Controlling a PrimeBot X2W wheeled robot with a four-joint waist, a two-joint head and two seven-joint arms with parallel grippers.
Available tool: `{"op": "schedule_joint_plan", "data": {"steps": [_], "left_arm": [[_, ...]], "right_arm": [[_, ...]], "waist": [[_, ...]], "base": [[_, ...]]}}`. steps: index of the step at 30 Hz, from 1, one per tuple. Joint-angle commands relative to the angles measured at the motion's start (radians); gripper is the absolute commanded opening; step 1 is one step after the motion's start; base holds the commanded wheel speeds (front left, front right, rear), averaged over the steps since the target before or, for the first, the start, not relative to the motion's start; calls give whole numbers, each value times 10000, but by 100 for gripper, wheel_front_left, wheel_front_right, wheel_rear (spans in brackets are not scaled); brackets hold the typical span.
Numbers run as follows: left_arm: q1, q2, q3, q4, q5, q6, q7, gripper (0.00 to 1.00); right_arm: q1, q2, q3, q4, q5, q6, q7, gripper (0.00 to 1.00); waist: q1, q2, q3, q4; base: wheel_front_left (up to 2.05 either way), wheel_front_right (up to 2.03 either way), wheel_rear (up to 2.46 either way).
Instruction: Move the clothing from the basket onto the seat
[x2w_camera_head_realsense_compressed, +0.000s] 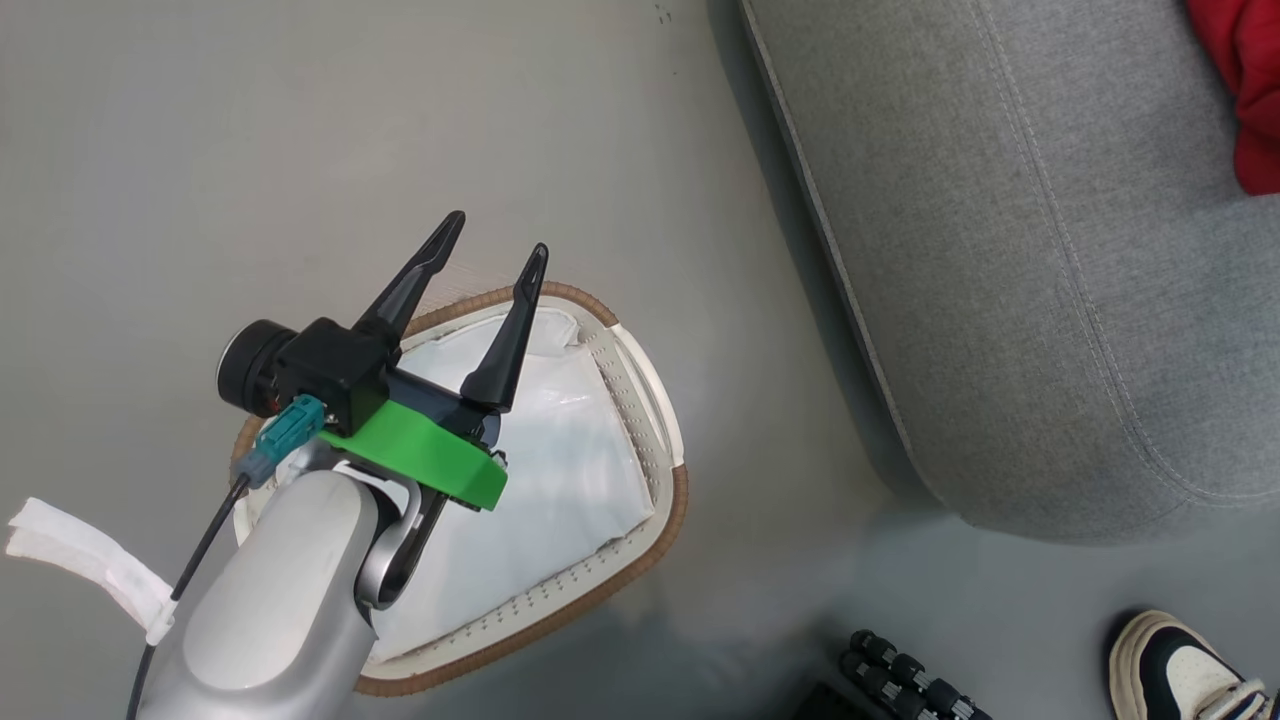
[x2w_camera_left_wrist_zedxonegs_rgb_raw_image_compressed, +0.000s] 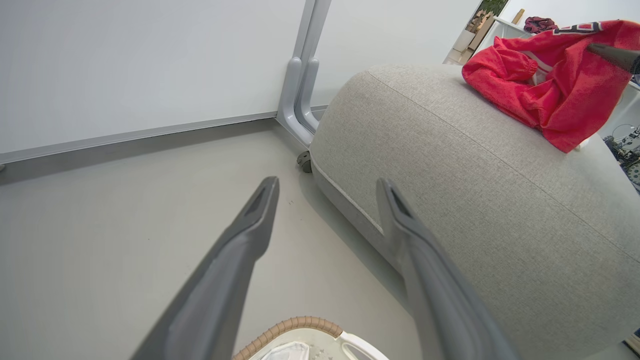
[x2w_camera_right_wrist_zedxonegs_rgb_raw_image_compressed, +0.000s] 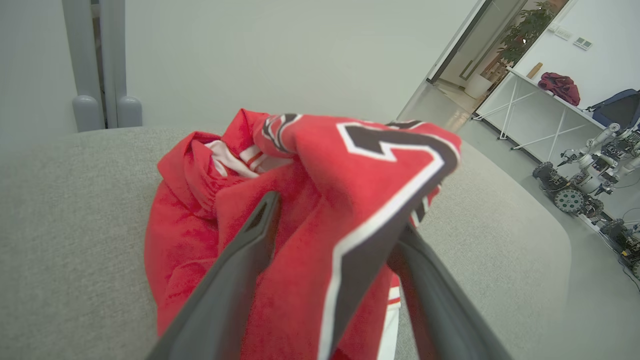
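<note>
Left gripper (x2w_camera_head_realsense_compressed: 499, 232) hangs over the basket (x2w_camera_head_realsense_compressed: 668, 540), fingers spread and empty, above its bare white liner (x2w_camera_head_realsense_compressed: 560, 470). Along that wrist's view, the clothing (x2w_camera_left_wrist_zedxonegs_rgb_raw_image_compressed: 555, 95) lies heaped on the seat (x2w_camera_left_wrist_zedxonegs_rgb_raw_image_compressed: 475, 200). From the right wrist, the right gripper (x2w_camera_right_wrist_zedxonegs_rgb_raw_image_compressed: 340, 215) stands parted, jersey cloth draped between its fingers. It should draw back slowly, lest the cloth snag and drag off.

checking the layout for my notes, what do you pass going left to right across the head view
white fabric strip → basket → seat → clothing
</note>
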Motion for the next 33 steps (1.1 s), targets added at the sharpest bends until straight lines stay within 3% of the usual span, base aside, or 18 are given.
{"op": "schedule_joint_plan", "data": {"steps": [1, 10, 14, 22, 33], "left_arm": [[131, -60, 79, 35, 76, 1, 7, 100], [519, -327, 912, 416, 214, 1, 7, 100], [823, -512, 1352, 471, 340, 1, 7, 100], [1379, -926, 2264, 746, 618, 1, 7, 100], [1956, -1416, 3919, 1228, 1221, 1, 6, 100]], "right_arm": [[440, 12, -269, -205, 131, -18, -39, 100], [3076, 1094, -569, -2231, 1206, -16, -50, 100], [4309, 1680, 75, -3534, 1575, -16, -51, 100], [5388, 2207, 1552, -4987, 2242, -16, -43, 100], [5557, 2285, 3448, -5223, 2515, -16, -42, 100]], "waist": [[-2, -1, -142, 46], [-2, -1, -872, 289], [-2, -1, -1325, 454], [-2, -1, -2119, 1167], [-2, -1, -3053, 2580]], "base": [[0, 0, 0], [0, 0, 0], [0, 0, 0], [0, 0, 0], [0, 0, 0]]}}
